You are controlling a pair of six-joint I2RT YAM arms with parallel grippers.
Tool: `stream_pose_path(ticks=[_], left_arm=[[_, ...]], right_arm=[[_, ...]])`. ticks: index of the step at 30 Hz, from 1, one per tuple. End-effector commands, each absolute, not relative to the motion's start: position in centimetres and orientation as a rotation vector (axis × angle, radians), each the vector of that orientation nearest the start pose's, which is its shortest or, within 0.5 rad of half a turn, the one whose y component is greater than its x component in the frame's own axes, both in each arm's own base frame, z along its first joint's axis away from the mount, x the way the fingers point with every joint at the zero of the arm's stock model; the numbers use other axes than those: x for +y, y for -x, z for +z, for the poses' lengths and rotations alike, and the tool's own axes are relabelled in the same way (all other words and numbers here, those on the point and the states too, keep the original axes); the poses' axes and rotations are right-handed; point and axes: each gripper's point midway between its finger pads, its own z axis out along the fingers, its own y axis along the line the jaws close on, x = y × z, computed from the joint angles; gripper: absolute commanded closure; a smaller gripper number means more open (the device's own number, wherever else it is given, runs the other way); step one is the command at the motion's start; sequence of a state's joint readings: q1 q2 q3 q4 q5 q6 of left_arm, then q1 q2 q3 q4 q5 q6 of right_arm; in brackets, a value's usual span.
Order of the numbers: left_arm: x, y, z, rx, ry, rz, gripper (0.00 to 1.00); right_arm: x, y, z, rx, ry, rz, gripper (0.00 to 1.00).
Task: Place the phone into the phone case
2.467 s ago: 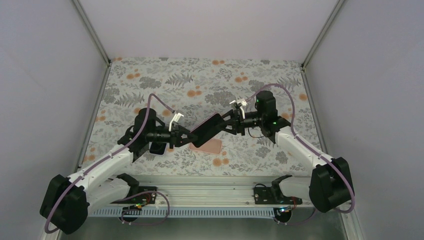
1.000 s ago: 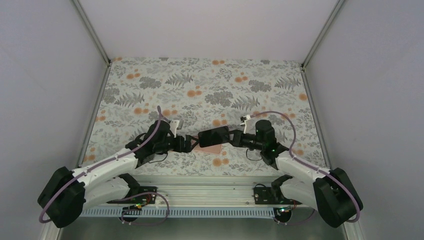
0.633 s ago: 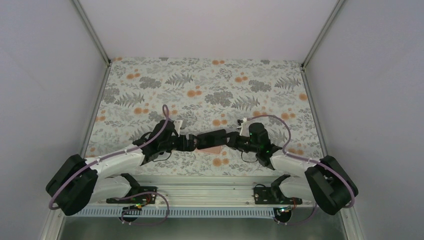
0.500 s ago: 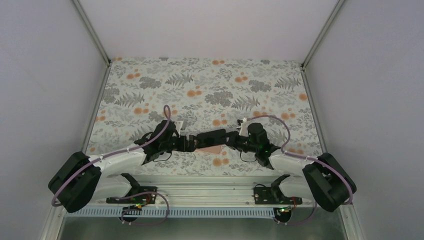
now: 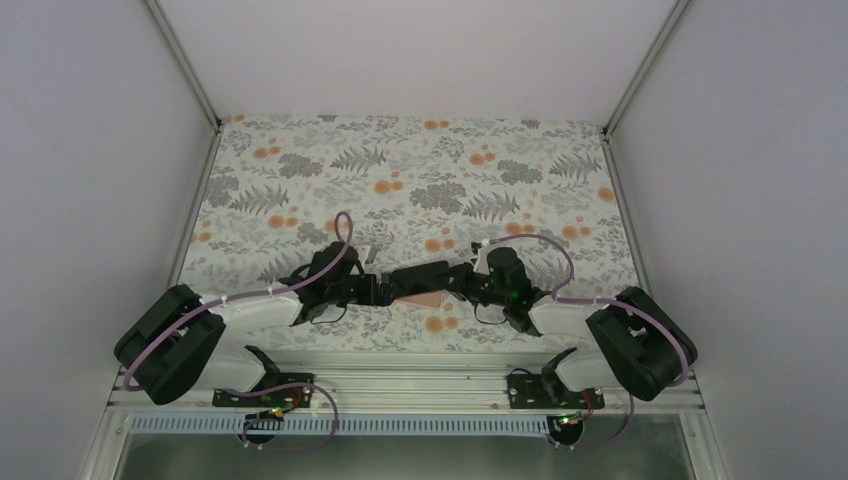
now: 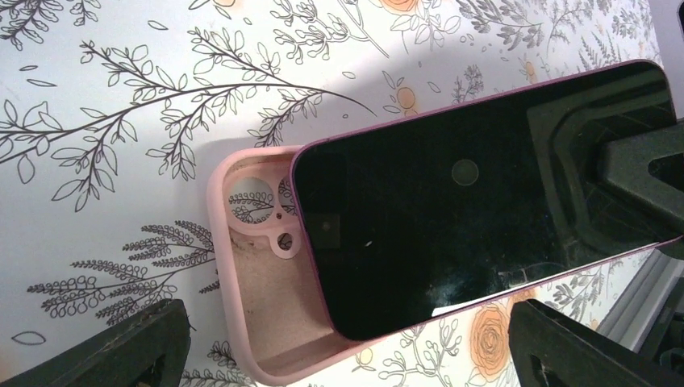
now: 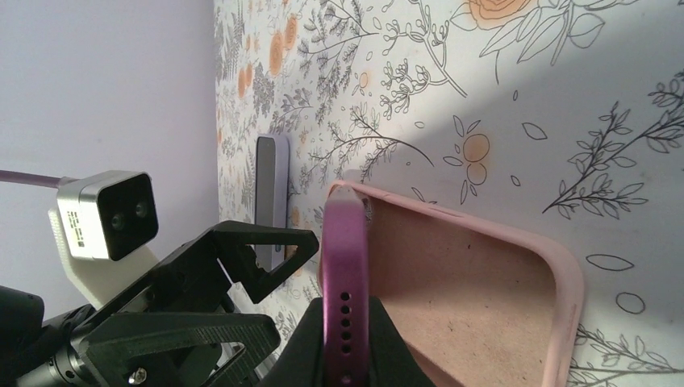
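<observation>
The right gripper [image 7: 347, 361] gripped the phone [image 6: 484, 201] by one end, partly over the pink phone case [image 6: 250, 318], not seated. The left gripper [image 5: 372, 290] stood wide open beside the case, empty. Seating step: next, the phone likely needed lowering square and pressing in.

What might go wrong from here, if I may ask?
1. The phone is tilted over the pink case, leaving its camera end uncovered; pushed down so, an edge may catch the rim.
2. The left gripper is open, so the loose case may slide.
3. The right gripper pinches only the phone's end; it might pivot.
</observation>
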State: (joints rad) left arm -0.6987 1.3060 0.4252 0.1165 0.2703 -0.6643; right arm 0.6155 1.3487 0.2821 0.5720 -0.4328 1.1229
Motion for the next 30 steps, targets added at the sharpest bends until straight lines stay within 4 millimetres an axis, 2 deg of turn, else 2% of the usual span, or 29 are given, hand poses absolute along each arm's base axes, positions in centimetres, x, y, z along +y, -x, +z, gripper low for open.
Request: stream_pose_path(ticks=[1, 10, 20, 30], left_arm=[[-25.1, -22.5, 5.0, 2.493, -0.196, -0.961, 0.02], [-25.9, -22.2, 4.2, 2.509, -0.199, -1.010, 0.04], [-27.6, -20.6, 4.3, 2.508, -0.239, -1.103, 0.06], [-27.5, -20.4, 4.2, 2.514, -0.257, -1.068, 0.06]], right_arm=[[26.4, -24.3, 9.2, 2.291, -0.283, 1.463, 0.96], [27.4, -24.0, 8.1, 2.338, -0.291, 1.486, 0.96], [27.9, -23.9, 7.4, 2.357, -0.349, 1.488, 0.96], [28.8, -23.0, 5.8, 2.432, -0.272, 1.470, 0.96]])
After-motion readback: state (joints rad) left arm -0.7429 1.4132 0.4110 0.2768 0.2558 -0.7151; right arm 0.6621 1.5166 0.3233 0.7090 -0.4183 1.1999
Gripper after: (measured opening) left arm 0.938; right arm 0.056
